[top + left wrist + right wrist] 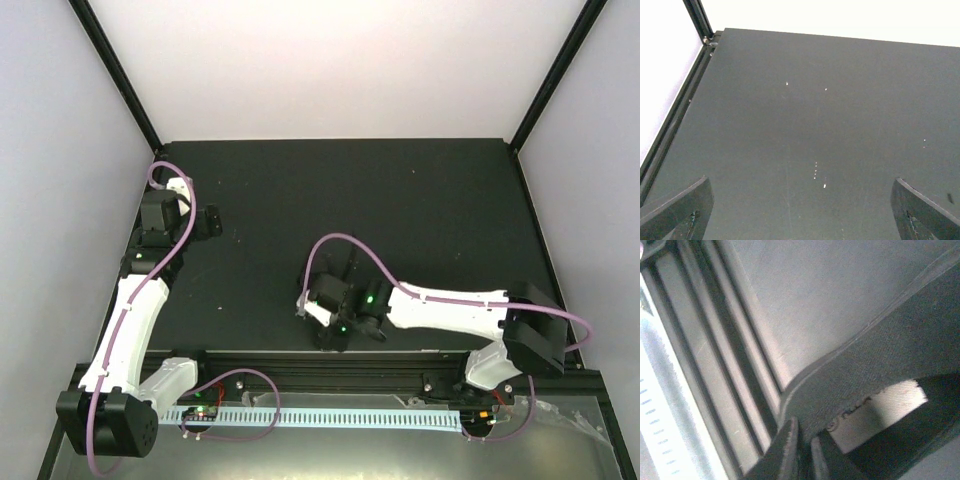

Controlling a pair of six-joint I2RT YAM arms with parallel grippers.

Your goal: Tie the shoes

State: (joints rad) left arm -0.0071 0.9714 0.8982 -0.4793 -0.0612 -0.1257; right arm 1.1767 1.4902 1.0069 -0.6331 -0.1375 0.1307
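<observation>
The small black shoe [322, 292] lies near the front edge of the black table, hard to make out against the mat. In the right wrist view its dark fabric collar [875, 355] fills the frame, with the pale patch [890, 407] inside it. My right gripper [326, 318] [804, 434] is slightly open and opening at the shoe's collar. The laces do not show clearly. My left gripper [210, 222] [801, 185] is open and empty over bare mat at the far left, well away from the shoe.
The metal rail [330, 362] [715, 365] runs along the table's front edge, right beside the shoe and the right gripper. A white cable strip [330, 415] lies in front of it. The black frame edge [685, 110] and white walls bound the table.
</observation>
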